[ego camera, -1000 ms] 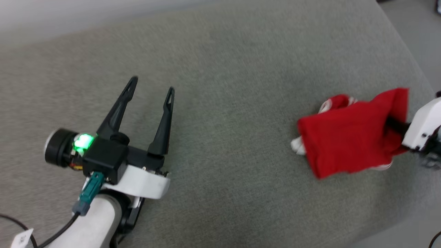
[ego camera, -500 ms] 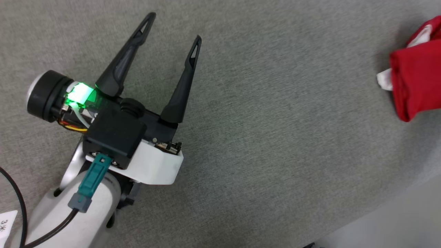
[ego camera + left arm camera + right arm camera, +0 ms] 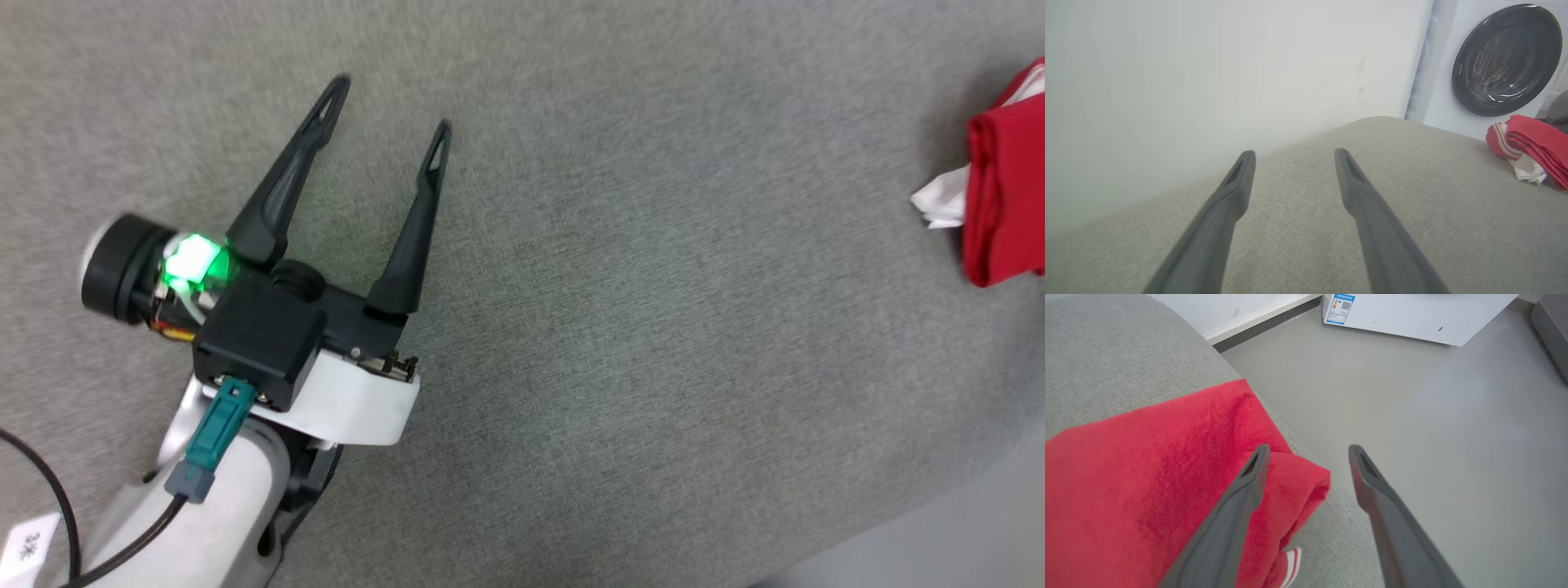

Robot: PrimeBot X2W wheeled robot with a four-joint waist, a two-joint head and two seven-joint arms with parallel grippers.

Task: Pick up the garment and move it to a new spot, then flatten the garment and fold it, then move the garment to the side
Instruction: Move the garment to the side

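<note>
At seven o'clock in the head view a pale forearm (image 3: 204, 523) is seen, with a teal connector (image 3: 216, 433) plugged in and a dark cable (image 3: 49, 506) trailing from it. A green light (image 3: 192, 261) is lit on the wrist. From there the left gripper (image 3: 390, 104) is pointed toward twelve o'clock over the grey cushion (image 3: 653, 327). Its two dark fingers are spread wide and nothing is held between them.

The garment (image 3: 1004, 204) is found at three o'clock in that view, cut by the picture's edge and well apart from the left gripper. It is laid on the cushion as a folded red bundle, and a bit of white fabric (image 3: 943, 204) is pushed out at its nine o'clock side.

In the right wrist view the right gripper (image 3: 1309, 451) is held parted over a corner of the red cloth near the cushion's edge. One finger is seen across the cloth and the other across the cushion's edge and the grey floor (image 3: 1433, 396). Nothing is pinched, and whether the cloth is touched cannot be told. A strip of red-and-white trim (image 3: 1292, 559) is shown at six o'clock.

Farther off, in the left wrist view, a white washing machine (image 3: 1437, 106) with a dark round door (image 3: 1506, 59) is seen at two o'clock. A white wall (image 3: 1208, 81) is seen at eleven o'clock.
</note>
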